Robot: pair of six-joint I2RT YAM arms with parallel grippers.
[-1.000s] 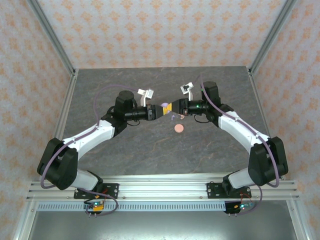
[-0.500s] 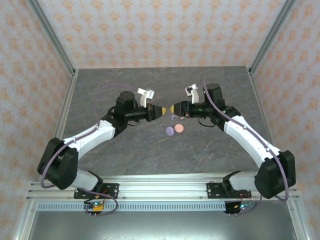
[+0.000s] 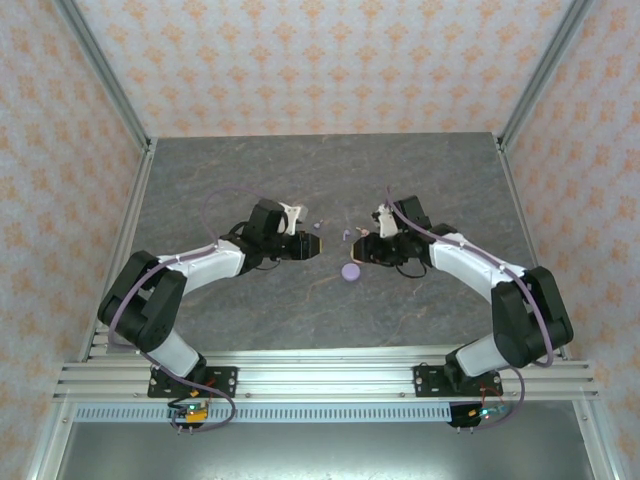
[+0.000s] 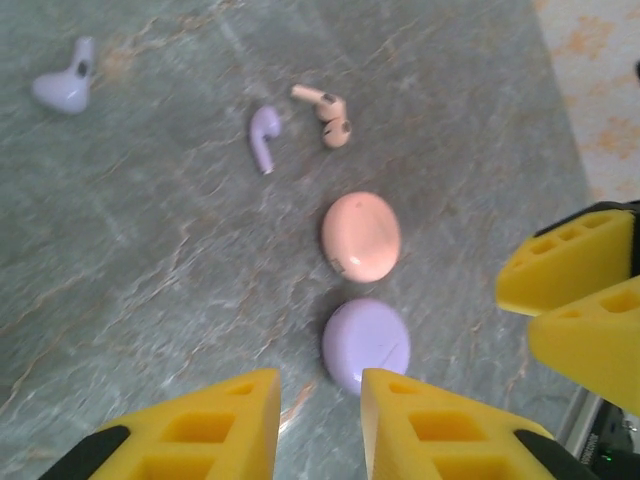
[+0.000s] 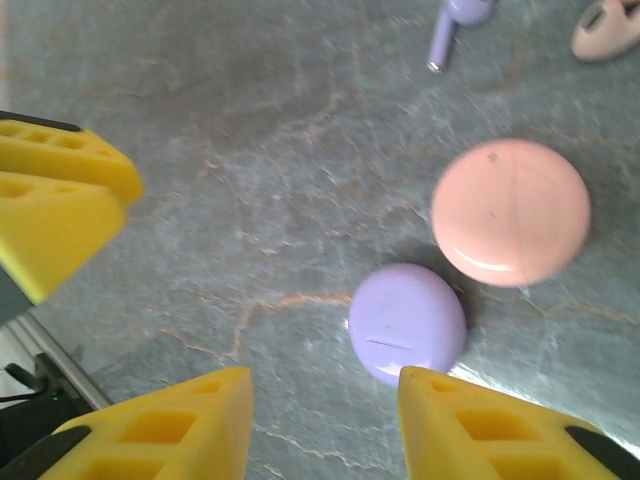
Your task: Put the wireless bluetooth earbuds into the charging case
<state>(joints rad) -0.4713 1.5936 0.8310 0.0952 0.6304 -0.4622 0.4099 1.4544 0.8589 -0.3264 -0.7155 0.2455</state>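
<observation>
Surroundings: grey veined table (image 3: pixel 300 170), enclosed by walls (image 3: pixel 320 60) papered in a pale orange pattern, with metal posts set at the corners.
Left gripper (image 3: pixel 315 245): seen from above near the table's middle, pointed toward 3 o'clock. Its yellow fingers (image 4: pixel 200 430) are parted by a narrow gap, and nothing is gripped between them.
Right gripper (image 3: pixel 360 248): pointed toward 9 o'clock, tip facing the left gripper's tip across a short gap. Its yellow fingers (image 5: pixel 500 430) are spread a little wider, and nothing is grasped.
Purple case (image 4: pixel 366 345): a smooth, closed round dome lying flat on the table. In the left wrist view it is found just past the fingertips. From above it sits at 5 o'clock of the left gripper and 7 o'clock of the right.
Peach case (image 4: pixel 361 236): closed as well, placed just beside the purple case at its 12 o'clock in the left wrist view, close to it but apart.
Near purple earbud (image 4: pixel 263 135): laid loose on the table at 11 o'clock of the peach case, outside both cases.
Peach earbud (image 4: pixel 328 112): laid loose just beside the near purple earbud, at its 2 o'clock. Whether it is one piece or two cannot be told.
Far purple earbud (image 4: pixel 65 85): set well apart from the others, toward 10 o'clock, on bare table.
</observation>
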